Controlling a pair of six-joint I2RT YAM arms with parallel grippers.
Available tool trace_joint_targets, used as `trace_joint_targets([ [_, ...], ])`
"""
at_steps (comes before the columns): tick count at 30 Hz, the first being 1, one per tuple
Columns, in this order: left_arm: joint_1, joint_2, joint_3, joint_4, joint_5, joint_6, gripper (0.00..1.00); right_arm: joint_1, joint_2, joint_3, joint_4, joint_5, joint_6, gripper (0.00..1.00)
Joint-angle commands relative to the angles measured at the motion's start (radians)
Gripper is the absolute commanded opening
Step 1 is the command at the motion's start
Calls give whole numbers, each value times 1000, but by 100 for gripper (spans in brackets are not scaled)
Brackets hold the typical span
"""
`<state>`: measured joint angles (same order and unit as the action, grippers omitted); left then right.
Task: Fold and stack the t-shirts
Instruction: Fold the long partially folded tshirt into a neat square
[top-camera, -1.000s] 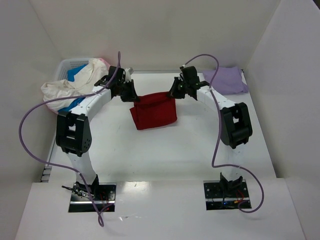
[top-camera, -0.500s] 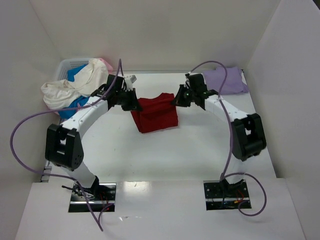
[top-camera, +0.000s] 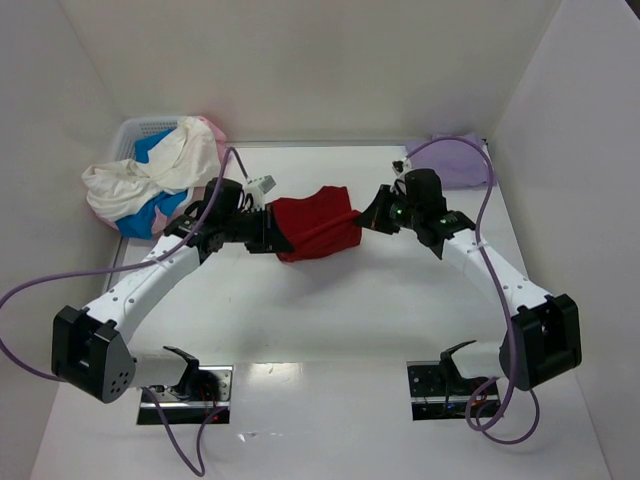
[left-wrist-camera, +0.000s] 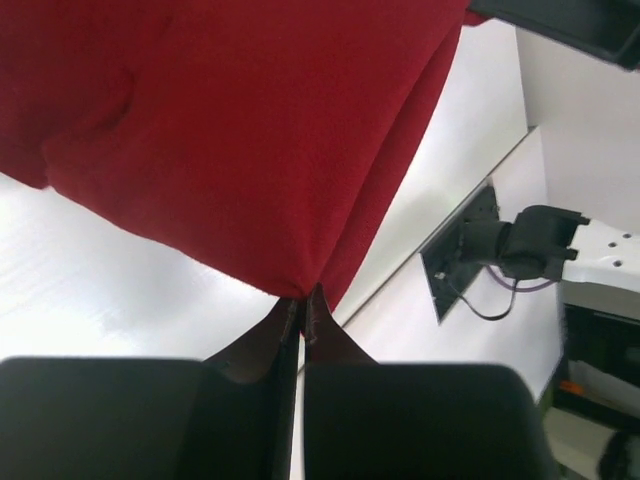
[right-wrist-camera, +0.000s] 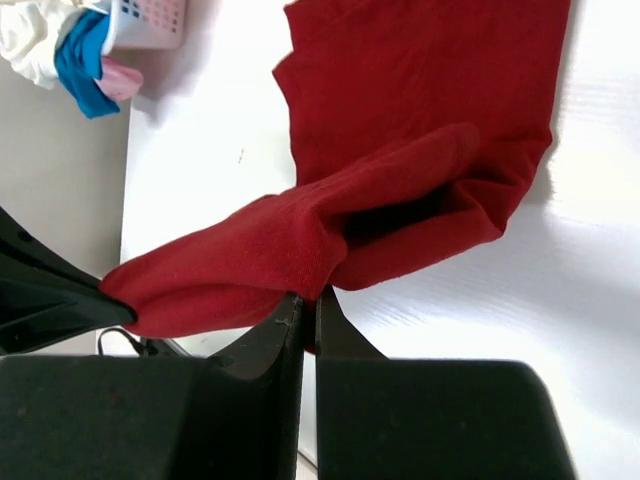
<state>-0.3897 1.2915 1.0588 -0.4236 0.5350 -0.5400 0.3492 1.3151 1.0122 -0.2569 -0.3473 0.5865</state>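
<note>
Overhead view: both arms reach in from the near edge over the white table (top-camera: 330, 320). The left gripper (top-camera: 270, 232) and right gripper (top-camera: 374, 214) face each other. Each sits at one end of the dark red short-sleeved cloth t-shirt (top-camera: 318, 224), which lies between them, about centred left to right and past mid-table.

Left wrist view: the black fingers (left-wrist-camera: 265, 350) are pressed together, with a corner of the red cloth pinched at their tips. The cloth fans out and away from the pinch. This view also shows a black base plate (left-wrist-camera: 462, 262) of an arm at the near edge.

Right wrist view: here too the fingers (right-wrist-camera: 262, 345) are closed, clamped on a thick rolled fold of the red shirt. Beyond the fold, the rest of the shirt lies flat on the table. The overhead view shows this too; there the fold stretches between the grippers.

Orientation: the shirt's long axis runs left to right between the grippers, with the left end slightly nearer than the right.

Container: a white plastic lattice basket (top-camera: 140, 130) stands in the far left corner. A cream-white t-shirt (top-camera: 130, 182) spills over its near rim. A bright blue t-shirt (top-camera: 150, 214) hangs under it and a pink t-shirt (top-camera: 209, 127) sits at the far side.

Far right corner: a pale lavender t-shirt (top-camera: 464, 166) lies folded on the table, well apart from the basket and partly crossed by a purple cable (top-camera: 470, 145).
</note>
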Motion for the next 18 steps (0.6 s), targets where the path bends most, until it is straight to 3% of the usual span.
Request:
trace_joint_targets([
  [1, 5, -40, -16, -23, 37, -57, 0, -19, -22, 5, 36, 70, -23, 4],
  [13, 28, 152, 50, 48, -64, -155, 0, -19, 316, 268, 56, 97, -42, 5],
  [18, 118, 233, 59, 123, -82, -231, 0, -29, 478, 439, 38, 97, -51, 7],
])
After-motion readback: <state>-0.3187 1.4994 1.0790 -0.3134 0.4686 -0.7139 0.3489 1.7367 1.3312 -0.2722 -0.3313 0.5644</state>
